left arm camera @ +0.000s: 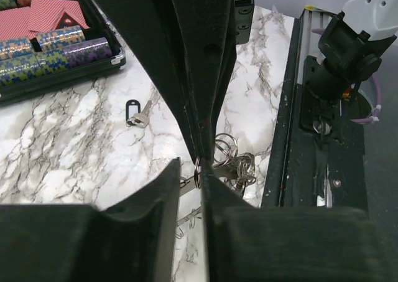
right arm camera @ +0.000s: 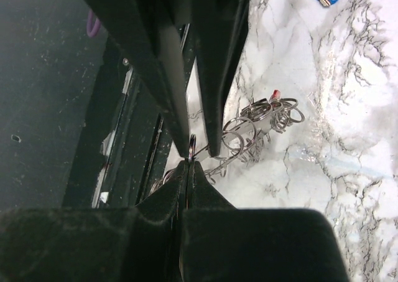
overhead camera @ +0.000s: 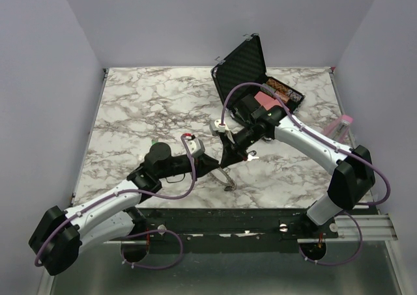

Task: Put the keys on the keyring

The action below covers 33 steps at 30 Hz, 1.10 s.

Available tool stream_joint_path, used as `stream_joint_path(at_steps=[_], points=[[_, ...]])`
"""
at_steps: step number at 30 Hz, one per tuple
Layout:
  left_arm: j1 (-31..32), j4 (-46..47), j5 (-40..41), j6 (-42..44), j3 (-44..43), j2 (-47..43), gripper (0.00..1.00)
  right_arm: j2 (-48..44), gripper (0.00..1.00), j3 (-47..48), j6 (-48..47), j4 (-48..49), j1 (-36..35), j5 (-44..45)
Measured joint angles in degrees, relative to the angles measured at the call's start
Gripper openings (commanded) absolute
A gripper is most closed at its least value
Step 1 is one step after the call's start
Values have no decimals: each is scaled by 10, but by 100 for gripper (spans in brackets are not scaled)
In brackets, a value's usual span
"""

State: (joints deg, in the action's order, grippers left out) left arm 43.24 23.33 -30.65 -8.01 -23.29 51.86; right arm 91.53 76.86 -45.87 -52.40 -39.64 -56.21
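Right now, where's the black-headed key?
Left wrist view: the black-headed key lies alone on the marble table, left of centre, between the open chip case and the keyring.

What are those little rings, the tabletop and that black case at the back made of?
Keyring: metal, likely steel; thin silvery wire loops with bright glints.
Tabletop: looks like white marble with grey veins, but it is so flat and even that it could be printed laminate.
Case: matte black, with a ribbed foam-like lining inside the lid and metal-looking corner pieces; the shell may be plastic or aluminium, hard to tell.
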Motion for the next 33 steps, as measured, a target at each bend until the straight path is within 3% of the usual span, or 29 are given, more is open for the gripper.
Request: stream_joint_path(at_steps=[3,11,15,21,23,26,30,33], points=[[0,-10,-14,8,-16,17,0,0,4,0,0,0,0,0],[0,-30,-26,14,-24,18,0,2,4,0,0,-1,1,0],[0,-42,-25,19,-24,10,27,2,4,0,0,-1,1,0],[0,-69,-20,23,-24,2,31,2,4,0,0,-2,1,0],[0,-73,-19,23,-24,0,26,2,5,0,0,-2,0,0],[0,-81,-18,24,-25,-3,10,2,5,0,0,-3,0,0],[0,-88,-17,24,-28,-2,0,2,5,0,0,-4,1,0],[0,-94,-17,22,-33,1,0,2,5,0,-1,-4,1,0]])
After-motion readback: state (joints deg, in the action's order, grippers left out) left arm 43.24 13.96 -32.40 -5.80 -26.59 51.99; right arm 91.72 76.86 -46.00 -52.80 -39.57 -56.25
